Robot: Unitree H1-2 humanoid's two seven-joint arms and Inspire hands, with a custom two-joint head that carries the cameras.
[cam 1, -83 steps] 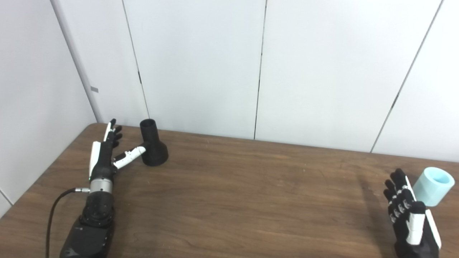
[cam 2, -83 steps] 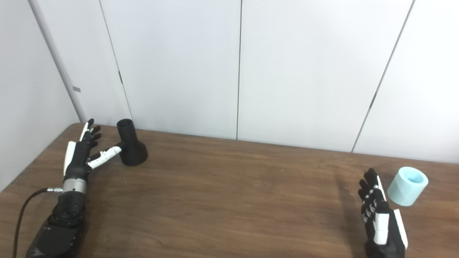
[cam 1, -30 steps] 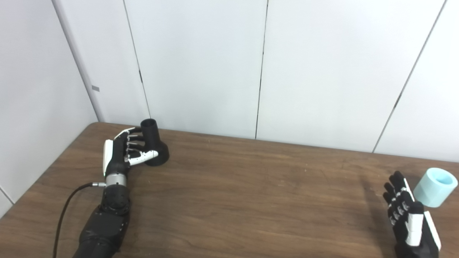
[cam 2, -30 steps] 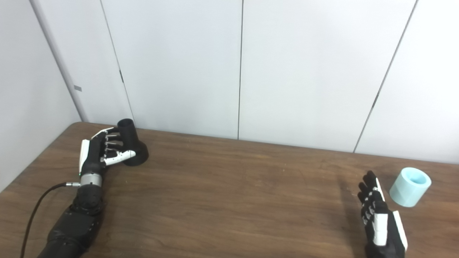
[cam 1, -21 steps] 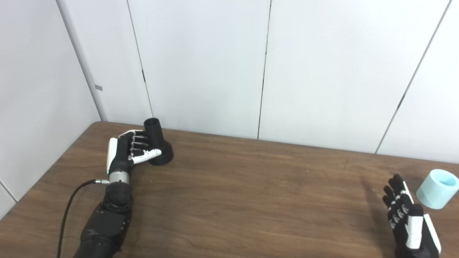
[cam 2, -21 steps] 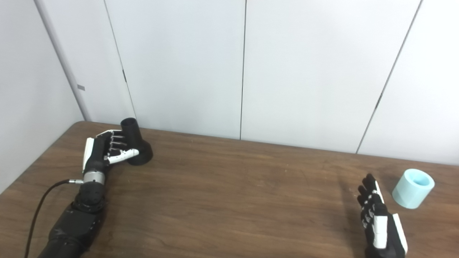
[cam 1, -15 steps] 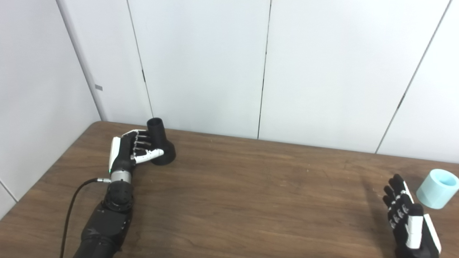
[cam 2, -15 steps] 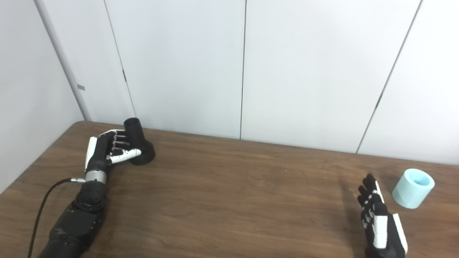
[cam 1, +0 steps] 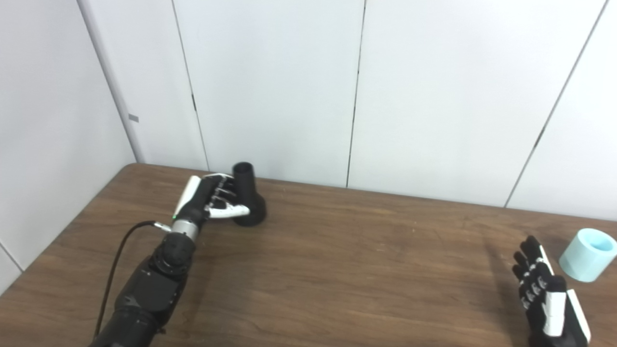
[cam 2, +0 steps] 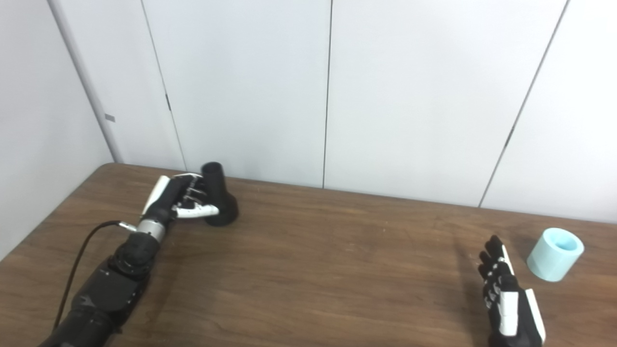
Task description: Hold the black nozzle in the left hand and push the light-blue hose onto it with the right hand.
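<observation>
Gripping the matte, flared black nozzle, left robot hand.

One black nozzle, upright on its flared base. One light-blue hose, a short open tube. Two robot hands: the left hand and the right hand. One wooden table carrying both items. One black cable running along the left forearm. Wall behind: four vertical panel seams visible.
</observation>
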